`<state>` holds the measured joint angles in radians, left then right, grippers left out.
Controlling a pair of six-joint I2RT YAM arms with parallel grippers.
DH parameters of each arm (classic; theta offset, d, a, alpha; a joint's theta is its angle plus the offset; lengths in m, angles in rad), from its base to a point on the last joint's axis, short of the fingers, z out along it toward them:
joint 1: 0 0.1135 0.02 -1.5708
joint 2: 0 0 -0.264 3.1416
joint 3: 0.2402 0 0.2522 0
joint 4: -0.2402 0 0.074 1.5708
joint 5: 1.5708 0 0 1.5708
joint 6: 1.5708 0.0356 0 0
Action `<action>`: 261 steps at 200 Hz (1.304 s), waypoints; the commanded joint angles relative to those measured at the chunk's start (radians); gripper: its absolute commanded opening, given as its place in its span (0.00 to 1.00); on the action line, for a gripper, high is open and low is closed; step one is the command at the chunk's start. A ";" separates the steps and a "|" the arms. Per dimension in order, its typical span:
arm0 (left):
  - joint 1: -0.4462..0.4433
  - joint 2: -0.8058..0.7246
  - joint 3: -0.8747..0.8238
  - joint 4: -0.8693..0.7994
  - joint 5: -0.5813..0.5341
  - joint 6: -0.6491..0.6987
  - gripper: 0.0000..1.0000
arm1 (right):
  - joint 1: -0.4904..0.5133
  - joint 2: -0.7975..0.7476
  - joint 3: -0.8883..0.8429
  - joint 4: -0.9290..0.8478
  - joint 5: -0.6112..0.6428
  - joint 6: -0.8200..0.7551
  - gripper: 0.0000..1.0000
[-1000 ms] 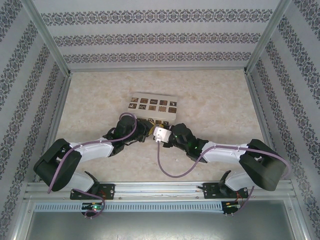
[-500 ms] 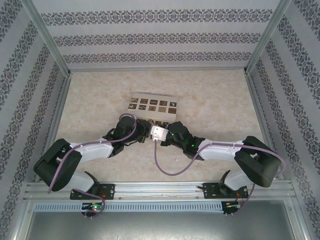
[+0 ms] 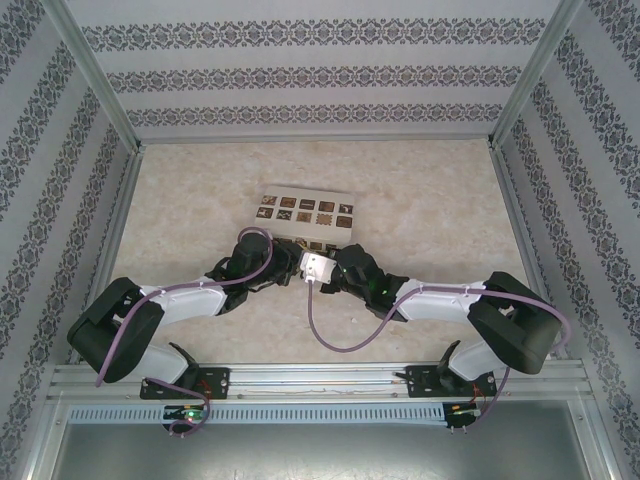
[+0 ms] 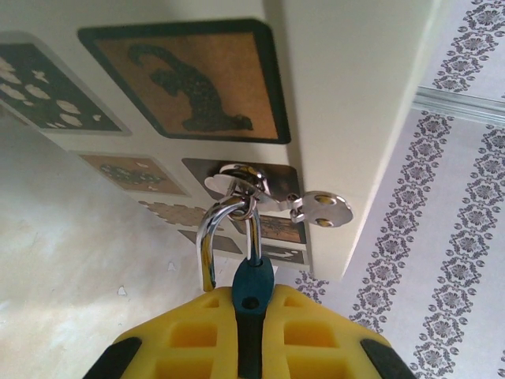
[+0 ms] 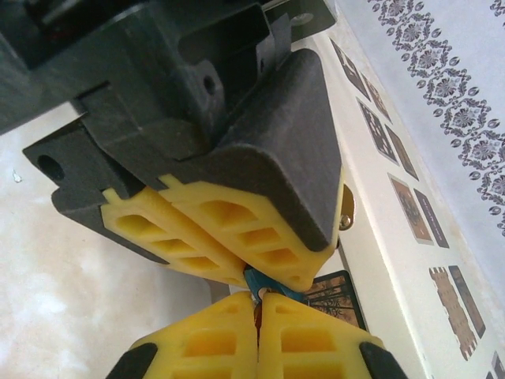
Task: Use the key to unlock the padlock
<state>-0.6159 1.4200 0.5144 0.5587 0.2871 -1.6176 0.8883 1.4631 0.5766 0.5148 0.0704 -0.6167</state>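
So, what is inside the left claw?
The left claw pinches the padlock; its shackle hangs on the box's hasp. The pads cover its lower body.

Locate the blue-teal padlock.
In the left wrist view, the small blue-teal padlock sits bottom centre, pinched by the left gripper, its silver shackle hooked through the metal hasp on the cream box.

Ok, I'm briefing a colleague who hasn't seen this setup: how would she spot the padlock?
Start at the cream box with dark patterned squares mid-table. From its side wall juts a silver metal hasp, and hooked through it is the small teal-bodied padlock with a thin silver shackle, pinched in the left yellow-padded tool. Its teal body sets it apart from the all-silver hasp.
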 commanded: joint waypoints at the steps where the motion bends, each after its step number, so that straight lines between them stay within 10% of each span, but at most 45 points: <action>1: -0.015 -0.030 0.000 0.092 0.022 -0.009 0.09 | 0.004 0.001 -0.012 0.015 0.025 0.052 0.00; 148: 0.002 -0.094 -0.068 -0.015 -0.061 0.124 0.40 | 0.006 0.067 -0.184 0.315 0.067 0.636 0.00; 261: 0.015 -0.444 0.160 -0.649 -0.383 0.710 0.50 | -0.177 0.106 -0.395 0.557 -0.172 1.225 0.00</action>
<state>-0.6132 1.0054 0.6258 0.0654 0.0071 -1.1042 0.7536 1.5154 0.2131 0.9634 -0.0078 0.4160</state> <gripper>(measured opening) 0.481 0.047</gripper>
